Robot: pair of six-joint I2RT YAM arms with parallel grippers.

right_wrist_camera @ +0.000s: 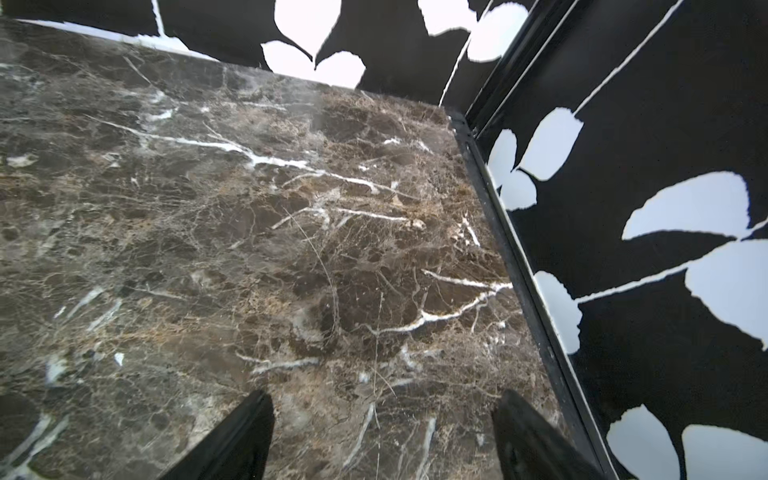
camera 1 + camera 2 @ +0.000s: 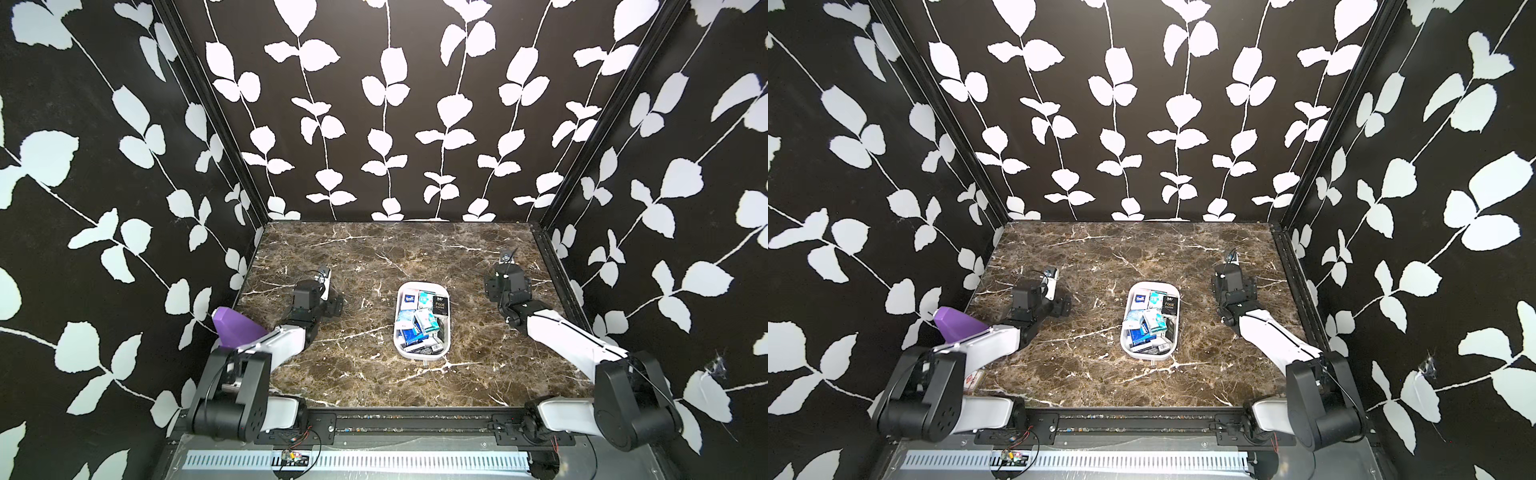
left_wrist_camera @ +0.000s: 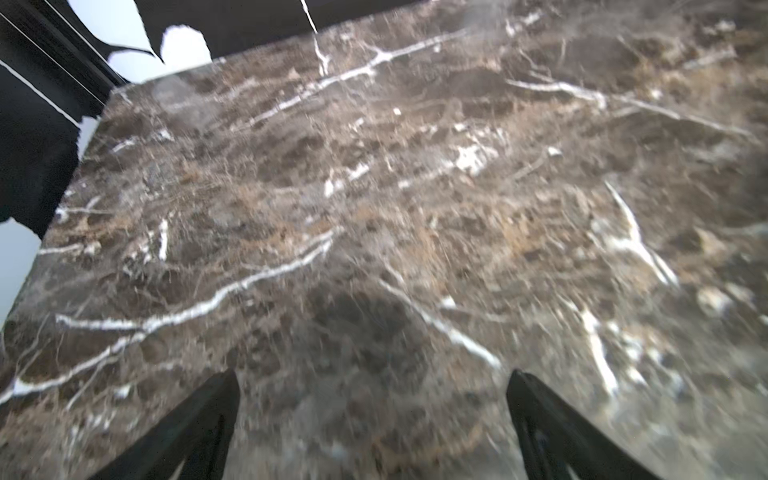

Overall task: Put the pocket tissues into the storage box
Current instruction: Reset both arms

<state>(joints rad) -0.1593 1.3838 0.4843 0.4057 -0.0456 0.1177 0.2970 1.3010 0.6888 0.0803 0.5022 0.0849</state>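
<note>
The storage box (image 2: 420, 355) (image 2: 1148, 354), a white oblong tub, stands mid-table in both top views. Several pocket tissues (image 2: 417, 322) (image 2: 1148, 322) lie piled inside it, in white, blue, teal and black. I see no pack on the marble outside it. My left gripper (image 2: 332, 307) (image 3: 372, 378) hangs left of the box, open, with only bare marble between its black fingers (image 3: 216, 399). My right gripper (image 2: 494, 286) (image 1: 382, 399) is right of the box near the side wall, open and empty too. Neither wrist view shows the box.
A purple angular object (image 2: 237, 326) (image 2: 957, 324) sits at the table's left edge, partly behind my left arm. Black walls with white leaves close the table on three sides. A black rail (image 1: 515, 257) runs along the right edge.
</note>
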